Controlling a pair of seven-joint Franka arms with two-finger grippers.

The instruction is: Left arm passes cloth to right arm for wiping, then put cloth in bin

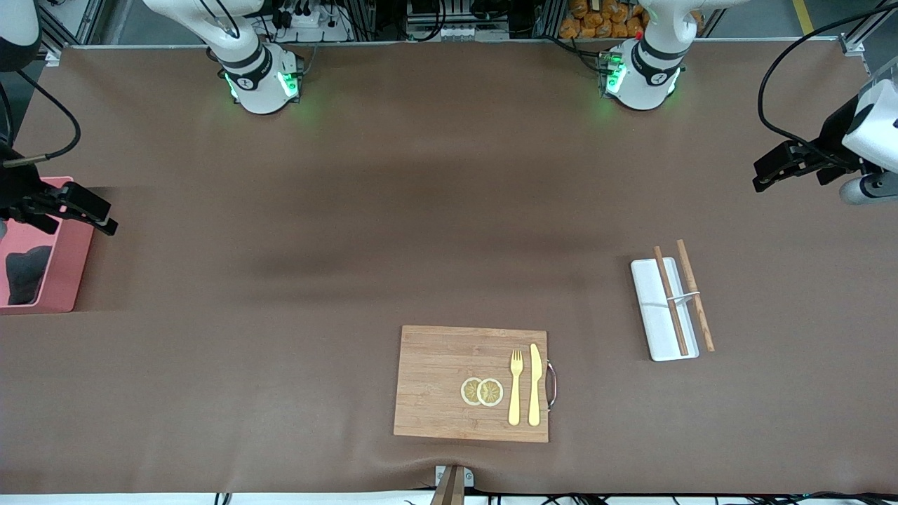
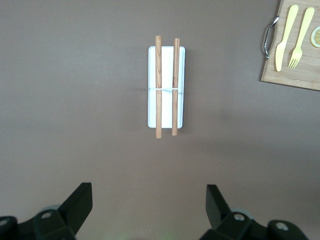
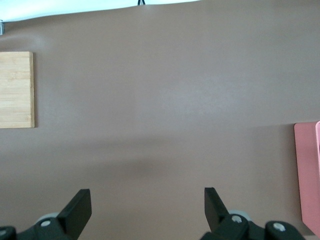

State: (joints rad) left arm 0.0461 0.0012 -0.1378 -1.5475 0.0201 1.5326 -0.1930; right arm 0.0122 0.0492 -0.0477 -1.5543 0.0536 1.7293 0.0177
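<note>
Cloth (image 1: 27,275) lies inside pink bin (image 1: 66,277) at right arm's end of table, dark grey side up. Right gripper (image 1: 98,214) hangs over bin's edge, fingers (image 3: 75,212) spread, holding nothing. Left gripper (image 1: 768,175) waits in air over bare table at left arm's end, fingers (image 2: 77,205) spread, empty. White tray (image 1: 663,308) with two wooden sticks (image 1: 684,298) lies near it. Wooden board (image 1: 449,382) carries fork (image 1: 515,386), knife (image 1: 535,384), two lemon slices (image 1: 482,391), near front camera.
</note>
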